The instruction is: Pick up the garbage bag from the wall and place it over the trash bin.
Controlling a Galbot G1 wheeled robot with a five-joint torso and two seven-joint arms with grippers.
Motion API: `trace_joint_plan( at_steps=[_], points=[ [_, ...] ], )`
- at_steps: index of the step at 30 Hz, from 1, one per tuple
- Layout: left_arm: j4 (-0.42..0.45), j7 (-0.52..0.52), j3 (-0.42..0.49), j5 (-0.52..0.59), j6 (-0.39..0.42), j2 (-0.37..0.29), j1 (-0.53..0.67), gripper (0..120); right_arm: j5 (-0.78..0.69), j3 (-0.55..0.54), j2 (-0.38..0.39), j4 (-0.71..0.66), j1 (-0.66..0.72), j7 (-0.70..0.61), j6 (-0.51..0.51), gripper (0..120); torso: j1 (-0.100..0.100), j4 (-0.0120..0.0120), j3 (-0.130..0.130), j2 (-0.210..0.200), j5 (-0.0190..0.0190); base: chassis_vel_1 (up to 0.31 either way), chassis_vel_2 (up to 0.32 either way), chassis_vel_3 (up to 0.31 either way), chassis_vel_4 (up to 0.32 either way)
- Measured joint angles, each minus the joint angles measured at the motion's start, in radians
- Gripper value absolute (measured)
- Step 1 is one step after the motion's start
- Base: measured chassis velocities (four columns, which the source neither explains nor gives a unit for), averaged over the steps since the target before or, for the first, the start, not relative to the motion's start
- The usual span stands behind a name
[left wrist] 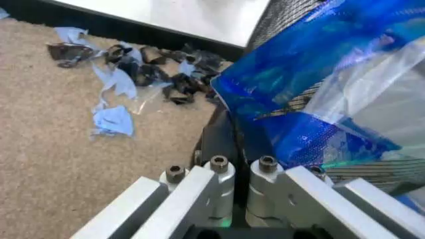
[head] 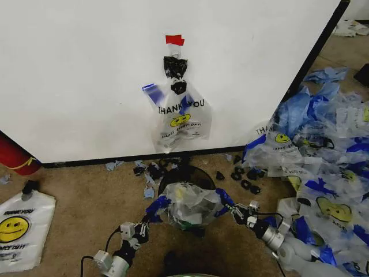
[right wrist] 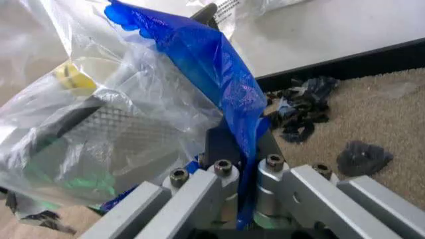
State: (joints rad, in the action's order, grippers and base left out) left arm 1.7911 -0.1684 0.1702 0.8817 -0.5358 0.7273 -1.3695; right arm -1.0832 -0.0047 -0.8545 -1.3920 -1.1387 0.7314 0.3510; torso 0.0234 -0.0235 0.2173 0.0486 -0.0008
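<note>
The left gripper (head: 151, 219) is pinched shut on one blue handle strip of the garbage bag (head: 190, 206), and the left wrist view shows its two fingers (left wrist: 214, 144) pressed together with the blue plastic caught between them, just beside the mesh wall of the trash bin (head: 185, 172). Across from it, the right gripper (head: 230, 209) is clamped on the opposite blue handle, the strip running down between its closed fingers (right wrist: 222, 144) in the right wrist view. Between the two grippers the clear bag hangs stretched and bunched over the front part of the black wire-mesh bin, whose far rim shows behind it; whether the bag has gone around the rim I cannot tell. The bin stands on the tan carpet near the foot of the white wall (head: 86, 75). Higher on that wall another THANK YOU bag (head: 179, 115) hangs from a black clip under a piece of red tape (head: 174, 40). Torn blue and black scraps (left wrist: 126, 74) litter the carpet along the wall's base, a flat white smiley bag (head: 20, 231) lies to the left, and a heap of blue-and-clear bags (head: 323, 150) is piled on the right.
</note>
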Motion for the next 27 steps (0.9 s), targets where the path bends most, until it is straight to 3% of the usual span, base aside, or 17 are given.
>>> trace_joint_plan(
  at_steps=[27],
  points=[
    [-0.069, -0.060, 0.032, -0.030, 0.000, 0.041, 0.025, 0, 0.030, -0.016, -0.033, 0.035, 0.026, -0.054, 0.005, 0, 0.000, -0.0001, 0.000, 0.000, -0.0002, 0.000, 0.000, 0.000, 0.000]
  ],
)
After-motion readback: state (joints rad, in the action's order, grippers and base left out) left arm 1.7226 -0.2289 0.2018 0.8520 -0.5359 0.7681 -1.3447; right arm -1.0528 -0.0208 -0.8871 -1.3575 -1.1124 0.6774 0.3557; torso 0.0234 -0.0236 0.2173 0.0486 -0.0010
